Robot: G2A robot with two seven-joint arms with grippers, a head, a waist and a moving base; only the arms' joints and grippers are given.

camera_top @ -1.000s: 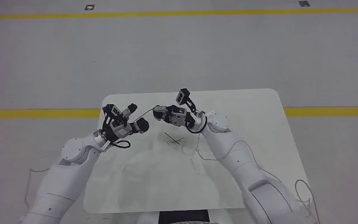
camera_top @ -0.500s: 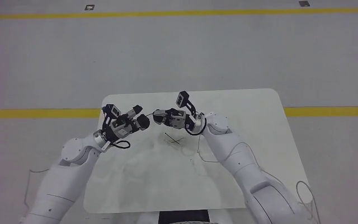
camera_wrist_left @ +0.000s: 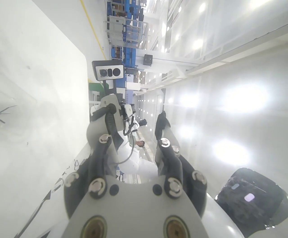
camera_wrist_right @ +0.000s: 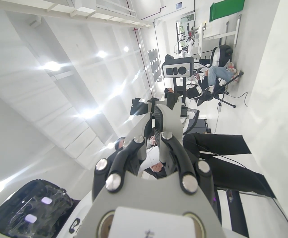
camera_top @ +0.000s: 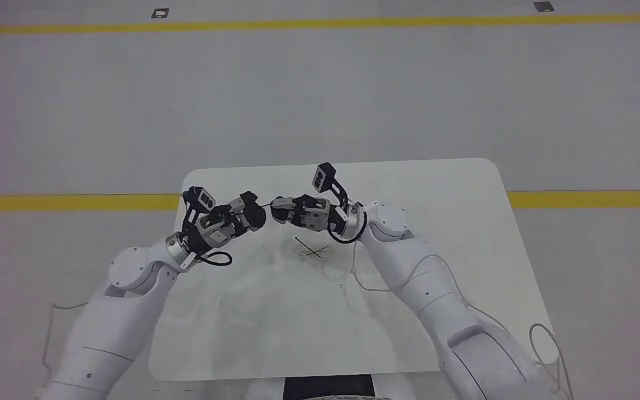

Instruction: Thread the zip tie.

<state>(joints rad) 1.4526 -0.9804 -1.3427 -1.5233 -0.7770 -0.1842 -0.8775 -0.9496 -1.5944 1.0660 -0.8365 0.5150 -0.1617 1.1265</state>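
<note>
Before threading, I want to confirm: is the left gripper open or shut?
Open. In its wrist view, the left gripper shows its fingers wide apart.

Right gripper: nearest the lens, with two grey fingers on black links. The fingers are drawn close together, leaving only a thin slit between them.
Pad: a black ribbed strip lining the inner face of one finger.
Left gripper: just beyond the right gripper and facing it. Its dark fingertips stand apart, one on either side of the right gripper's tips.
Camera: a grey box with dark round lenses, on a black stalk rising from the left arm's wrist.
Bin: green, far off against a white wall.
Chair: black star base on the pale floor, well behind both grippers.
Cable: thin, dark, lying on the floor near the chair.
Lights: bright spots across the white ceiling.
</note>
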